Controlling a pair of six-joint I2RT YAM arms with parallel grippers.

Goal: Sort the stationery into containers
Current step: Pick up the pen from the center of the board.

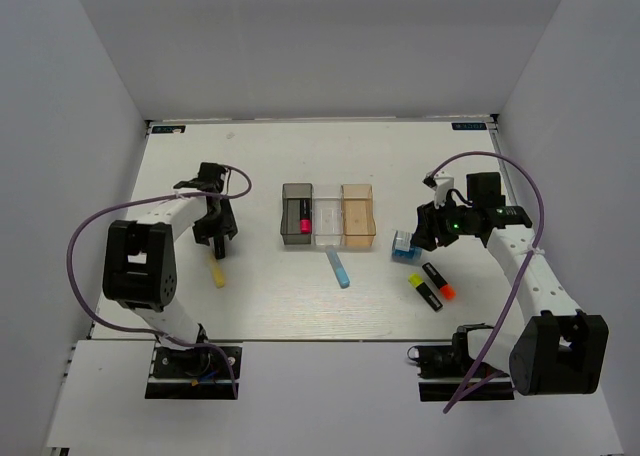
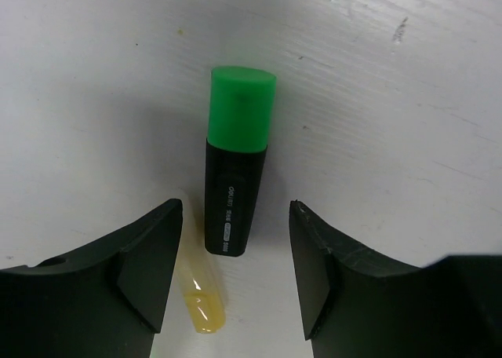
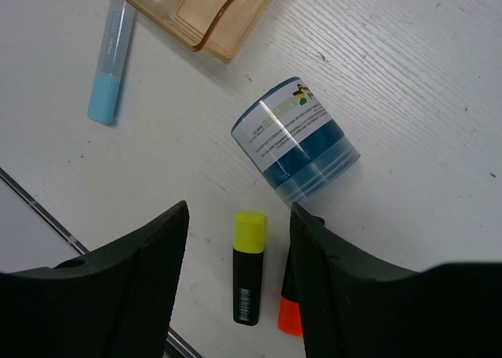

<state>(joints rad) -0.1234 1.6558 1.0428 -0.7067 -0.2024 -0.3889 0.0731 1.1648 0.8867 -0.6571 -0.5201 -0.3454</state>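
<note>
Worktop [image 2: 392, 99] check: your left fingers [image 2: 145, 256], wide open, straddle the green-capped highlighter [image 2: 235, 177]; right fingers [image 3: 149, 264], open too, hang by the blue tub; pink highlighter [image 1: 304, 222] sits in the dark grey bin [image 1: 296, 194].

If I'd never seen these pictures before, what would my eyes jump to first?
Probably the green-capped highlighter, lying on the white table between the open fingers of the left end effector. Next comes the row of three little bins in the middle of the table, with a pink-ended highlighter glowing inside the dark grey one. Then there's the blue round tub, tipped on its side to the right of the bins.
</note>
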